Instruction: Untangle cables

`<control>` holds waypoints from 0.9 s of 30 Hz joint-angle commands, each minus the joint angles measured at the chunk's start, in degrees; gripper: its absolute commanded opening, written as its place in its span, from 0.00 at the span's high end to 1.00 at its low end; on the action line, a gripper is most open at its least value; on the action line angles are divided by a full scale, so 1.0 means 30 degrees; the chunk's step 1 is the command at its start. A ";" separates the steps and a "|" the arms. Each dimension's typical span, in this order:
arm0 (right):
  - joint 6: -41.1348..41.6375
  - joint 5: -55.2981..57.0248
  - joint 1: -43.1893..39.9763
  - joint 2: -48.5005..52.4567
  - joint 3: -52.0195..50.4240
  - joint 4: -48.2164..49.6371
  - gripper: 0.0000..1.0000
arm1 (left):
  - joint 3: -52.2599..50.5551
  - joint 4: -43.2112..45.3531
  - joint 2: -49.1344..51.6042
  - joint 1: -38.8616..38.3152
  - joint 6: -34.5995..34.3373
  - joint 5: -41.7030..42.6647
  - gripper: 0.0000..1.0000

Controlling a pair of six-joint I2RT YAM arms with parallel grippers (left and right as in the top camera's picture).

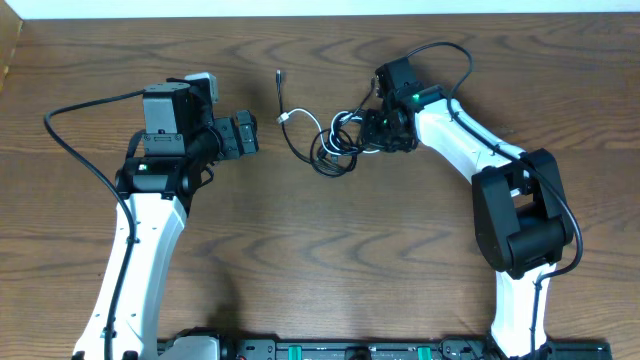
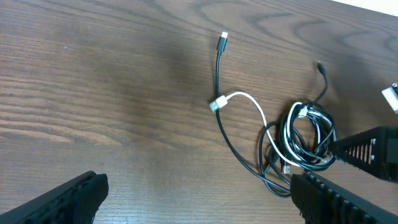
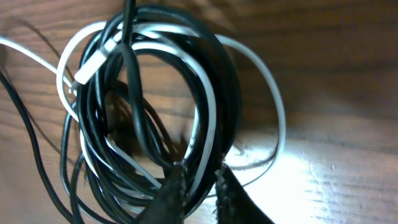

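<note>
The black cable [image 1: 290, 140] and the white cable [image 1: 305, 117] are coiled together in a tangle [image 1: 340, 140] at the table's middle back. Free ends trail left: a black plug [image 2: 223, 40] and a white plug [image 2: 216, 104]. My right gripper [image 1: 385, 132] is down on the coil's right side. In the right wrist view its fingers [image 3: 199, 180] are pinched on black [image 3: 127, 93] and white [image 3: 208, 118] strands. My left gripper [image 1: 247, 133] is open and empty, left of the cables. Its fingers [image 2: 199, 199] are spread wide above the wood.
The wooden table [image 1: 320, 260] bears nothing else. The right arm's thick black wire [image 1: 455, 55] loops behind its wrist. The left arm's wire [image 1: 70, 140] arcs out toward the left edge. The arm bases stand at the front edge.
</note>
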 commanded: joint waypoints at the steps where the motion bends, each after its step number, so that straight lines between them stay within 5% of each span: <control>1: 0.0095 0.0197 0.0146 0.0080 -0.0160 0.0313 0.99 | 0.0255 -0.0044 0.0204 0.0036 -0.0102 -0.0160 0.01; 11: -0.3971 -0.4838 -0.0780 -0.1457 0.0073 0.2324 0.99 | 0.0255 -0.0015 0.0197 0.0036 -0.0102 0.1348 0.01; 17: -0.6615 -0.9107 -0.1953 -0.3949 0.0095 0.2470 0.99 | 0.0255 0.0539 0.0204 0.0036 -0.0124 0.5413 0.02; 27: -0.7038 -1.4039 -0.3235 -0.4845 0.0087 0.2623 0.99 | 0.0255 0.3614 0.1137 -0.1231 -0.1428 0.7992 0.02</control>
